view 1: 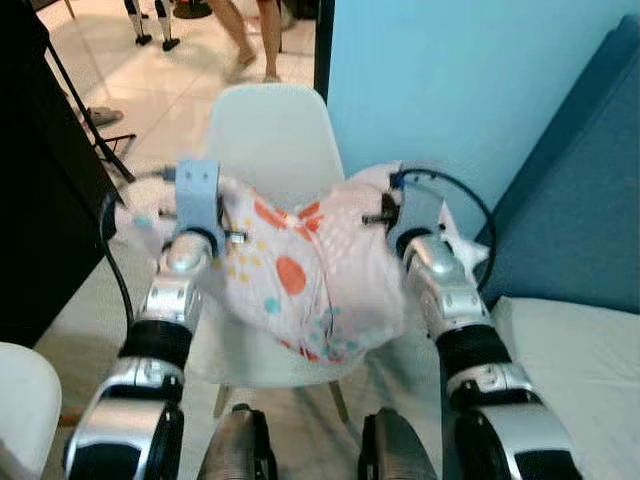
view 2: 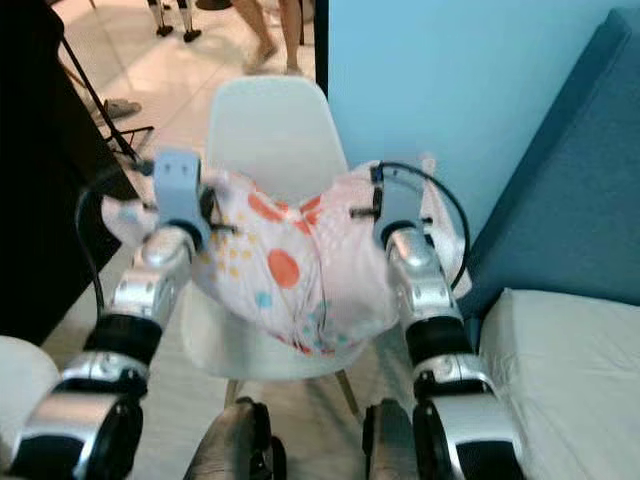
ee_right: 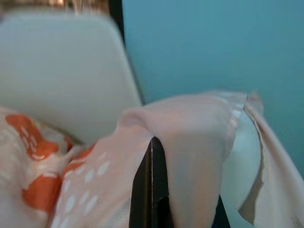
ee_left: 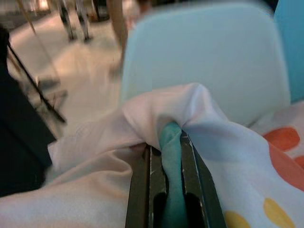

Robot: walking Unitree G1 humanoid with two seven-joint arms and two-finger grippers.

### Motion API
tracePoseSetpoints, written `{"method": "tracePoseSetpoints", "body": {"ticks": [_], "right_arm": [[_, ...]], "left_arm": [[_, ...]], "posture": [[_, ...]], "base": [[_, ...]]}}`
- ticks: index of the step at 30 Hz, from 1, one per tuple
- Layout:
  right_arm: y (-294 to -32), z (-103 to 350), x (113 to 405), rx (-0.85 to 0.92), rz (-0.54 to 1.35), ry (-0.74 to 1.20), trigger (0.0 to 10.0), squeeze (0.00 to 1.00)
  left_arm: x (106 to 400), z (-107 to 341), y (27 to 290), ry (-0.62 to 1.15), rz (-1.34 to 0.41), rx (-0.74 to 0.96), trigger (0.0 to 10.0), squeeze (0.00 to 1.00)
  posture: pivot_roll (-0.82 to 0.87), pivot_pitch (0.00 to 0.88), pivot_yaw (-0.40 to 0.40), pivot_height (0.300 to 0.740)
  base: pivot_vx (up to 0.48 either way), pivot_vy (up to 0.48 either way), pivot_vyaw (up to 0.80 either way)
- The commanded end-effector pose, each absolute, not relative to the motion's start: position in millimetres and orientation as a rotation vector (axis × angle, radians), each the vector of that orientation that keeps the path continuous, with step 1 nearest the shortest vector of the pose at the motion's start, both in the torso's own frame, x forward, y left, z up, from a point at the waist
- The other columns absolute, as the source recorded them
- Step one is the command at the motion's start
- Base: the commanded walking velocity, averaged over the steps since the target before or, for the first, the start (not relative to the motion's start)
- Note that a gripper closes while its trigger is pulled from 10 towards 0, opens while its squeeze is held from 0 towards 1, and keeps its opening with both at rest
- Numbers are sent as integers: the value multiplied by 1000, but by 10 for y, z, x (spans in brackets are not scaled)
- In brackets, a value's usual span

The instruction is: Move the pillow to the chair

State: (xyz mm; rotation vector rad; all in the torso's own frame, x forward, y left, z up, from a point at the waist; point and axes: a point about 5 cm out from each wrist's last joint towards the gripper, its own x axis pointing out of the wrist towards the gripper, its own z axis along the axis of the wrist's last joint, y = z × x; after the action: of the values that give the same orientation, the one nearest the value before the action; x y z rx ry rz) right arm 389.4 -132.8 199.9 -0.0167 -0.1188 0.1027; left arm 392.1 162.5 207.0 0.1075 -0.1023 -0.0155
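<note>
A white pillow [view 1: 300, 275] with orange, yellow and teal spots hangs slack between my two arms, over the seat of a white plastic chair [view 1: 270, 125]. My left gripper [ee_left: 166, 147] is shut on a fold at the pillow's left edge [ee_left: 156, 114]. At the other end, my right gripper [ee_right: 154, 152] is shut on the pillow's right corner, with the cloth [ee_right: 190, 137] draped over its fingers. The pillow's lower part sags onto or just above the chair seat [view 2: 215, 350]; contact cannot be told.
A light blue wall [view 1: 450, 80] rises behind the chair on the right. A dark blue sofa [view 1: 590, 200] with a pale cushion [view 1: 590, 370] stands at the right. A black stand [view 1: 40, 150] is at the left. A person's legs [view 1: 250, 40] stand on the tiled floor beyond.
</note>
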Motion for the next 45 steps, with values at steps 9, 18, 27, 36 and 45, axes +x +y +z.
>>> {"method": "tracePoseSetpoints", "body": {"ticks": [9,18,27,36,45], "right_arm": [[-1267,1296,3749,-52,159,149,10000,0],[-1259,1093,3721,-93,164,240,10000,0],[-1265,1137,3760,-79,158,232,10000,0],[-1230,1132,3761,-39,175,223,10000,0],[-1244,1141,3757,45,198,198,10000,1000]], "left_arm": [[3727,1384,1768,97,-16,201,10000,0],[3631,1017,1895,232,24,214,10000,0],[3678,1074,1863,230,26,178,10000,0],[3672,1041,1888,252,45,183,10000,0],[3621,976,1953,273,43,112,10000,1000]], "posture": [[41,144,-3,616],[37,143,1,606],[35,145,3,606],[36,145,3,596],[38,144,2,596]], "base": [[0,0,0],[0,0,0],[0,0,0],[0,0,0],[0,0,0]]}}
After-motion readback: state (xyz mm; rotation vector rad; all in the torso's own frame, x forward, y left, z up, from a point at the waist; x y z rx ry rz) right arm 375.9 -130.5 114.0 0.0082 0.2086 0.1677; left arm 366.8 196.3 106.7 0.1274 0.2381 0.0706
